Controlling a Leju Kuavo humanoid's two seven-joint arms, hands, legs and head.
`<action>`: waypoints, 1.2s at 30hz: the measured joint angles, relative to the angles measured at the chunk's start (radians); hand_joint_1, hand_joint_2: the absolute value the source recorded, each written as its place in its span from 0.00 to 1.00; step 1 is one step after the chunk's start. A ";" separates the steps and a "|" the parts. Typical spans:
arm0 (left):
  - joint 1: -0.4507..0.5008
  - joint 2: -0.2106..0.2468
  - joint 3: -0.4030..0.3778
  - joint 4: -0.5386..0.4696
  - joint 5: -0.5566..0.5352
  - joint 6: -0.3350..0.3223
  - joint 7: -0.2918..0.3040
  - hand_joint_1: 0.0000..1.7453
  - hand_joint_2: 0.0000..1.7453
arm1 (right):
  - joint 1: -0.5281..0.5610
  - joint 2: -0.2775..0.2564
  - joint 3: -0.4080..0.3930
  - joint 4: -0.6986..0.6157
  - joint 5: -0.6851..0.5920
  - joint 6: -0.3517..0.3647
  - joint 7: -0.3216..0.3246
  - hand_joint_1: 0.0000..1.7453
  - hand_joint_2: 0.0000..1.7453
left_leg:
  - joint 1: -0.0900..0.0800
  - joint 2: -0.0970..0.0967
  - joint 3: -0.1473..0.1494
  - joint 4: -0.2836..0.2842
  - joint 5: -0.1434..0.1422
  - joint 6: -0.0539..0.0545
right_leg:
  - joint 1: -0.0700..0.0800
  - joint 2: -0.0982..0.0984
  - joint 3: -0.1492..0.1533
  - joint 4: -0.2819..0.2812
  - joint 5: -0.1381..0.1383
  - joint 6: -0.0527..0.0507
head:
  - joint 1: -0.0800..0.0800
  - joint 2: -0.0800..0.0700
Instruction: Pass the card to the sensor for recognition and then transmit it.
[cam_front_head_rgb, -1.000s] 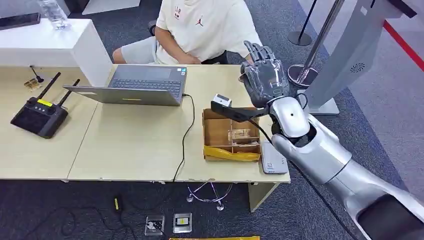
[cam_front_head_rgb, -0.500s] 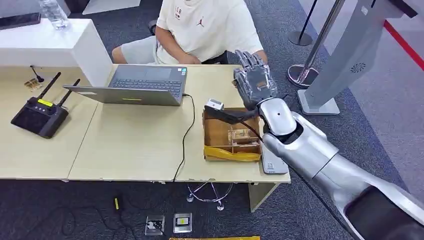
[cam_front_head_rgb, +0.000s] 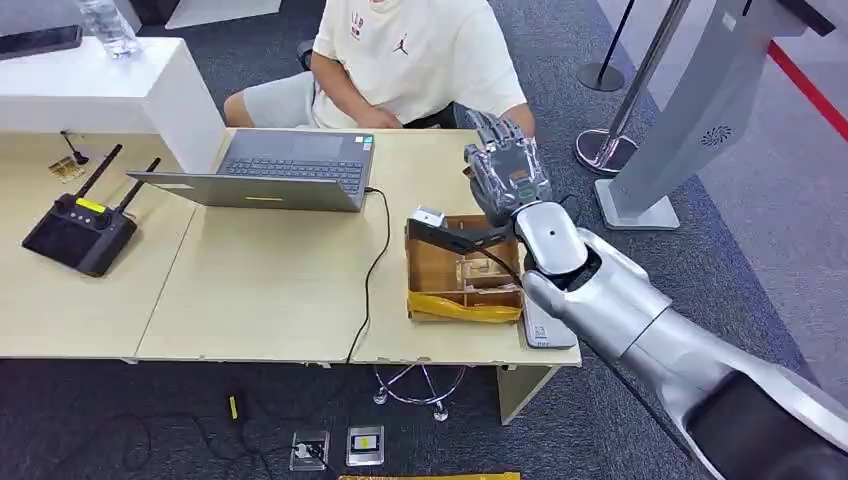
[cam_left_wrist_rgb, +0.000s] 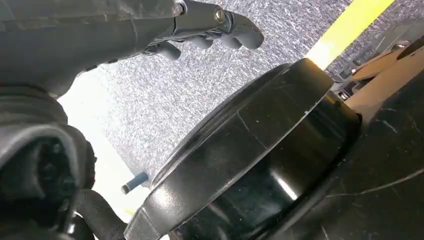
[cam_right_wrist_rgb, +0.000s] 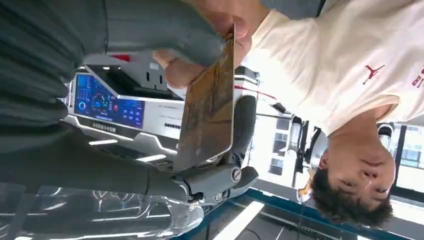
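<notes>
My right hand (cam_front_head_rgb: 505, 172) is raised over the back edge of the table, in front of the seated person (cam_front_head_rgb: 410, 50). It pinches a brownish card (cam_right_wrist_rgb: 209, 100) between its thumb (cam_right_wrist_rgb: 170, 35) and a dark finger behind it. The person's hand (cam_right_wrist_rgb: 186, 70) grips the far end of the same card. A small black camera mount with a white head (cam_front_head_rgb: 430, 219) juts from my right wrist, above the cardboard box (cam_front_head_rgb: 440, 268). My left hand (cam_left_wrist_rgb: 210, 22) hangs over the grey carpet with its fingers loosely stretched and nothing in it.
A laptop (cam_front_head_rgb: 285, 165) sits open at the table's back, its cable running to the front edge. A black controller with antennas (cam_front_head_rgb: 80, 232) lies at the left. A white card reader (cam_front_head_rgb: 545, 325) rests by the box. A grey kiosk post (cam_front_head_rgb: 690, 110) stands at the right.
My right hand has moved left and a little lower, towards the person, with the card in it. The box and laptop stay put.
</notes>
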 joint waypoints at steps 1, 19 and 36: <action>0.000 0.000 0.000 0.000 0.000 0.000 0.000 0.00 0.00 | 0.000 0.001 0.001 0.003 -0.002 -0.003 0.002 0.00 1.00 | 0.000 0.000 0.000 0.000 0.000 0.000 | 0.000 0.000 0.000 0.000 0.000 0.000 | 0.000 0.000; 0.041 -0.001 0.006 0.000 0.041 0.000 -0.033 0.00 0.00 | 0.224 -0.147 -0.140 -0.195 -0.059 -0.217 0.107 0.00 1.00 | 0.000 0.004 0.003 0.000 -0.001 0.000 | 0.000 0.003 0.001 -0.001 0.000 0.000 | 0.000 0.000; 0.059 -0.005 0.023 0.000 0.075 0.000 -0.055 0.00 0.00 | 0.412 -0.248 -0.269 -0.422 -0.211 -0.285 0.050 0.00 1.00 | 0.000 0.004 0.002 0.000 -0.002 0.001 | 0.001 0.003 0.001 -0.002 0.000 0.000 | 0.000 0.000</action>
